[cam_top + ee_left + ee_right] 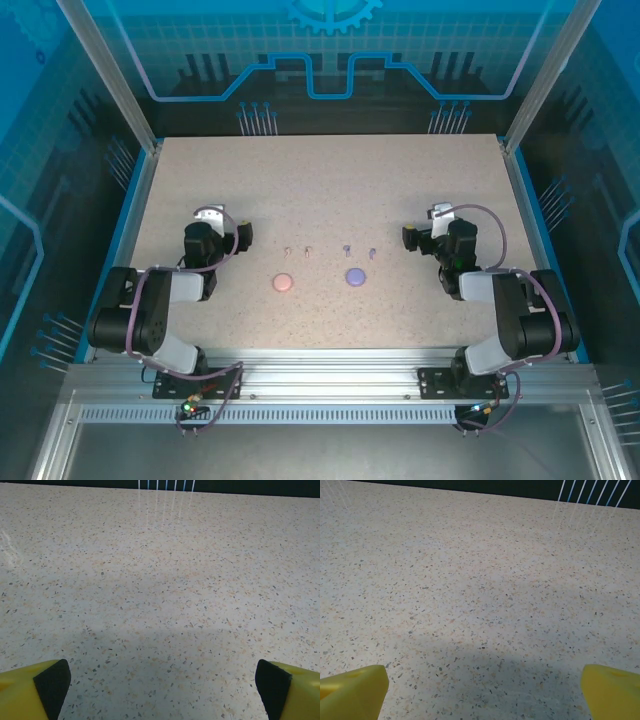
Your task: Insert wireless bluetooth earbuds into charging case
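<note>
Nearest to me in the overhead view, a metal rail (330,372) runs along the table's front edge, with both arm bases bolted to it. Both arms are folded back on themselves, the left one at the left side of the speckled tabletop (330,180) and the right one at the right side. Beyond the bases, in the middle of the table, I see two round charging cases side by side but apart: the pink case (283,283) on the left and the purple case (355,276) on the right. Just past them lies a loose row of four tiny stemmed buds. The two pale earbuds (288,251) (307,251) lie behind the pink case, and the two purple earbuds (346,247) (372,252) lie behind the purple case. All four rest on the bare table, outside the cases. The left gripper (210,216) sits well to the left of this row, and the right gripper (441,213) sits well to the right. Through the left wrist camera, the left gripper (162,682) is released, its yellow fingers (30,690) spread wide with nothing between them. The right gripper (487,685) is likewise released over bare tabletop.
</note>
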### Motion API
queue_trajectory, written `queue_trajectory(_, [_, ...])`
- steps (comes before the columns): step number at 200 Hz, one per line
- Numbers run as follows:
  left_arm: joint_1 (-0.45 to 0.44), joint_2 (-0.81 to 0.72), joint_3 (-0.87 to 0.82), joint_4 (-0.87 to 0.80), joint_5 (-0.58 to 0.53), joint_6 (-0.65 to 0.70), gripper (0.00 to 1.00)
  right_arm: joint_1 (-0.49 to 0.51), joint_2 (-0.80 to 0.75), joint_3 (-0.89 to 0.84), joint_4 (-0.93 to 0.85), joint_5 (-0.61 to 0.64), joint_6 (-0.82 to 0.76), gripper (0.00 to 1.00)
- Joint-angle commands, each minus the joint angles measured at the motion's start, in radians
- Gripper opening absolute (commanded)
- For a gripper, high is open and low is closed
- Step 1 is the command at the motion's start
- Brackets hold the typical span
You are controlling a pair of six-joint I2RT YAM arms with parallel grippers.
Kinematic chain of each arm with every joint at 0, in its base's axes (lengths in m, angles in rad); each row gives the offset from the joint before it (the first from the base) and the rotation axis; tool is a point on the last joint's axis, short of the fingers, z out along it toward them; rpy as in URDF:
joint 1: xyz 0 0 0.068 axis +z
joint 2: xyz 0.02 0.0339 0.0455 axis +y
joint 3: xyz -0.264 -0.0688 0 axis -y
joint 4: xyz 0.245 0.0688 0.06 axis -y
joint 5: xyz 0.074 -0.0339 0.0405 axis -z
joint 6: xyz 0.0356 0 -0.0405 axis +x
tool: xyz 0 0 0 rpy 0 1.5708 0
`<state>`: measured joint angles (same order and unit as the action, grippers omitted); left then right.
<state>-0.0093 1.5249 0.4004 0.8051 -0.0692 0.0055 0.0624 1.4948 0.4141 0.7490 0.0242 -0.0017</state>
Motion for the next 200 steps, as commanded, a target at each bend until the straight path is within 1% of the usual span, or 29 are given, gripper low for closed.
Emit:
queue_trajectory(1, [0.005,-0.004,0.009,-0.001,0.023,-0.003,0.99,-0.014,0.011,0.018,0.003,-0.009,-0.011,1.00])
queue_trajectory(172, [0.012,-0.012,0.011,-0.010,0.039,-0.008,0.99,-0.028,0.008,0.017,0.008,-0.027,-0.002,1.00])
queue_trajectory(182, [0.012,-0.045,0.015,-0.045,0.047,-0.006,0.99,-0.016,-0.028,0.037,-0.055,0.038,0.010,1.00])
queue_trajectory(200, [0.011,-0.131,0.030,-0.159,0.036,-0.012,0.99,-0.001,-0.136,0.125,-0.314,0.090,0.031,1.00])
